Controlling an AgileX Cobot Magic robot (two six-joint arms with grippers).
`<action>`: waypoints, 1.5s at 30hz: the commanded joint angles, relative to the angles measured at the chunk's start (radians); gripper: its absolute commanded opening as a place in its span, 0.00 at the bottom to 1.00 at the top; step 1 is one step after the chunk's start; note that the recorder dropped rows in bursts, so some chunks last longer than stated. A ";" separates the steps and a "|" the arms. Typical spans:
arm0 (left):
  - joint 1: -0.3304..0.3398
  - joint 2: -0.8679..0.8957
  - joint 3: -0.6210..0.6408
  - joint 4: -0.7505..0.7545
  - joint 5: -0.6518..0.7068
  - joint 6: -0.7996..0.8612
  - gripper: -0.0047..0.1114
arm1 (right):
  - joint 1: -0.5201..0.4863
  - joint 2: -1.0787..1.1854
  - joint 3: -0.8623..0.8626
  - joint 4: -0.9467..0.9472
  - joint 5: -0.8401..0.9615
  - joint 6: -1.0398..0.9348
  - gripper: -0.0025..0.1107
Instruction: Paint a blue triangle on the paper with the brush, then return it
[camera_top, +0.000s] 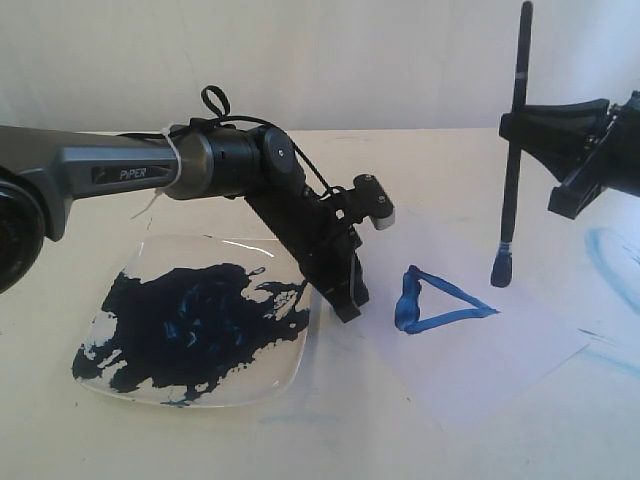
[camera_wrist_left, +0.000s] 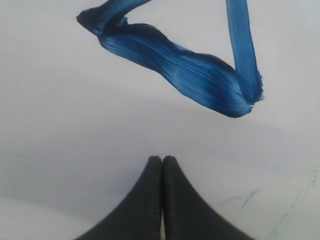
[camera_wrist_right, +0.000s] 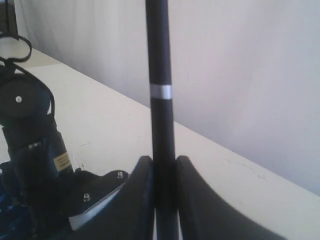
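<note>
The blue triangle (camera_top: 432, 302) lies on the white paper (camera_top: 500, 350), its thick dark side towards the plate; part of it also shows in the upper half of the left wrist view (camera_wrist_left: 200, 75). My right gripper (camera_top: 520, 128) is shut on the black brush (camera_top: 512, 160), holding it upright above the paper with its blue-stained tip (camera_top: 501, 268) just right of the triangle. The brush shaft (camera_wrist_right: 161, 100) stands between the right fingers (camera_wrist_right: 140, 190). My left gripper (camera_top: 347, 305) is shut and empty, its tips (camera_wrist_left: 162, 161) down on the paper's edge beside the triangle.
A square white plate (camera_top: 120, 375) smeared with dark blue paint sits at the left front. A pale blue curved smear (camera_top: 612, 260) marks the table at the far right. The left arm (camera_top: 230, 165) reaches across from the left edge.
</note>
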 joint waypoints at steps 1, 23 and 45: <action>-0.004 0.003 -0.002 -0.017 0.026 -0.005 0.04 | -0.008 -0.065 -0.001 0.020 -0.014 0.040 0.02; 0.029 -0.183 -0.090 0.110 0.104 -0.159 0.04 | -0.008 -0.089 -0.001 0.014 -0.014 0.081 0.02; 0.269 -0.852 0.488 0.118 0.092 -0.235 0.04 | -0.008 -0.203 0.003 0.011 -0.014 0.445 0.02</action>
